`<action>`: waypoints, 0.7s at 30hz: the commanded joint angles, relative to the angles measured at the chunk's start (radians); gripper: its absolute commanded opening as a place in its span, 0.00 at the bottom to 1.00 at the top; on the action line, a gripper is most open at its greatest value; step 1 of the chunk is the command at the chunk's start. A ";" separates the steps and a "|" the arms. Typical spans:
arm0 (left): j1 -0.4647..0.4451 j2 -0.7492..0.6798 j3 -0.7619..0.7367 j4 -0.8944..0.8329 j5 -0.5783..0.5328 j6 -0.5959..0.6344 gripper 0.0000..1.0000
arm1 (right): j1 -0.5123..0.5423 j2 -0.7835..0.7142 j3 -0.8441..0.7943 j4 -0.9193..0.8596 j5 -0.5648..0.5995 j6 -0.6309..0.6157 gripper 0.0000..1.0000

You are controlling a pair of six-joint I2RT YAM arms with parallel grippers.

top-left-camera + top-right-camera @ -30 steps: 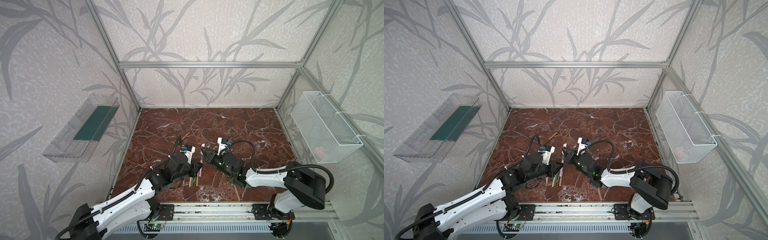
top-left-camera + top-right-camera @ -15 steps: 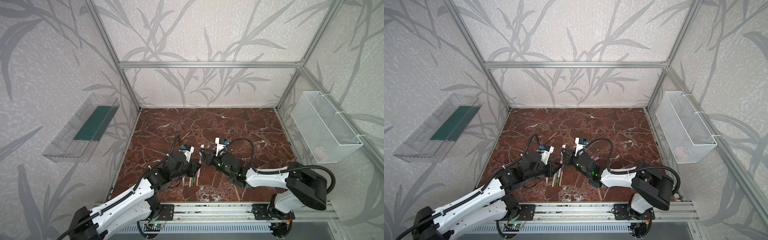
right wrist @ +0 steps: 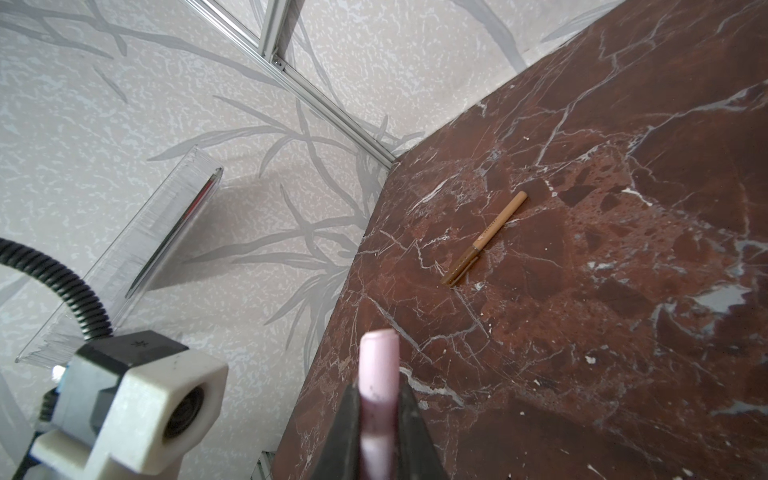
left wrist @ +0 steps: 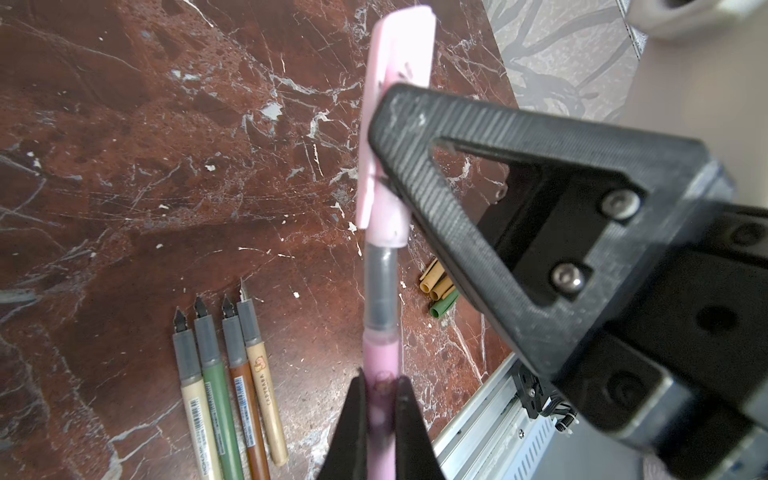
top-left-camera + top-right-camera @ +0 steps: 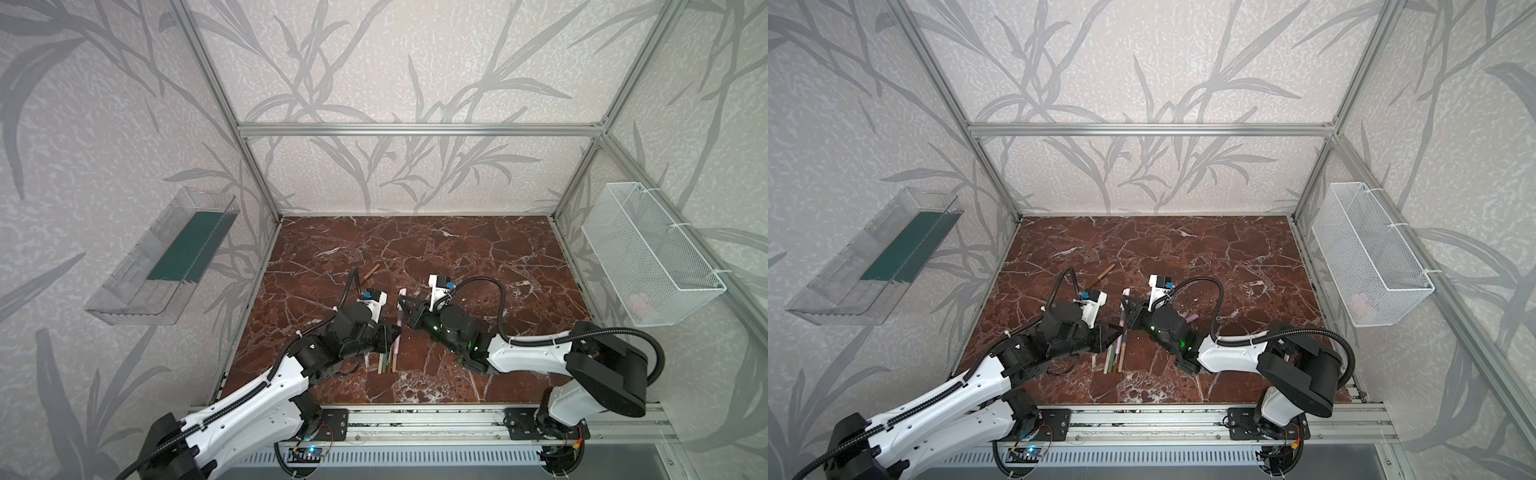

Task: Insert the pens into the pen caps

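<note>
My left gripper (image 4: 380,382) is shut on the pink body of a pink pen (image 4: 380,357). The pen's tip end is inside a pink pen cap (image 4: 392,83), and a grey stretch of the pen still shows below the cap. My right gripper (image 3: 378,390) is shut on that cap (image 3: 378,357). In both top views the two grippers (image 5: 395,332) (image 5: 409,309) meet above the table's middle front. Several uncapped pens (image 4: 224,374) lie side by side on the marble. Gold-tan and green caps (image 4: 440,291) lie close to them.
A capped tan pen (image 5: 371,272) lies alone further back on the marble table (image 5: 457,249). A clear tray (image 5: 166,257) hangs on the left wall and a white wire basket (image 5: 648,253) on the right wall. An aluminium rail (image 5: 415,419) runs along the front edge.
My right gripper has shifted slightly left with the pink cap, toward the left gripper. The left arm has barely moved.
</note>
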State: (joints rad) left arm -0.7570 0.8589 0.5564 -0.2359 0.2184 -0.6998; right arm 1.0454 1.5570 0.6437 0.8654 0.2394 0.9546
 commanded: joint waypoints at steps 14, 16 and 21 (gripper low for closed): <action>0.016 0.002 0.063 0.085 -0.121 0.016 0.00 | 0.025 -0.017 0.034 -0.175 -0.097 -0.004 0.00; 0.015 0.006 0.060 0.085 -0.140 0.013 0.00 | 0.025 -0.018 0.028 -0.172 -0.114 0.006 0.00; 0.019 -0.003 0.064 0.064 -0.178 0.017 0.00 | 0.025 -0.030 -0.016 -0.176 -0.127 0.014 0.00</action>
State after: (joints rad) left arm -0.7528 0.8673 0.5690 -0.2325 0.1574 -0.6895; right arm 1.0561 1.5471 0.6678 0.7624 0.1780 0.9768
